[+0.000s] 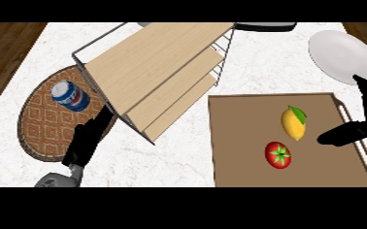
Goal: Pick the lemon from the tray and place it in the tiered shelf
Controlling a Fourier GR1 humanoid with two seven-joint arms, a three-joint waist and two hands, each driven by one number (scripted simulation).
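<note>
The lemon [294,122] is found lying on the tray [237,140] at near right, beside a tomato [278,155]; no pickup is recorded. The right hand [344,134] is positioned just right of the lemon, not touching, its finger state not determinable. The left hand [84,143] is seen open at near left. The shelf [154,73] holds nothing visible; both steps are judged outstanding.

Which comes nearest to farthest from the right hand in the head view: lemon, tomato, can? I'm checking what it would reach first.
From the right hand:
1. Lemon, just left of the hand on the tray.
2. Tomato, lower left on the tray.
3. Can, far left on the woven mat.
</note>
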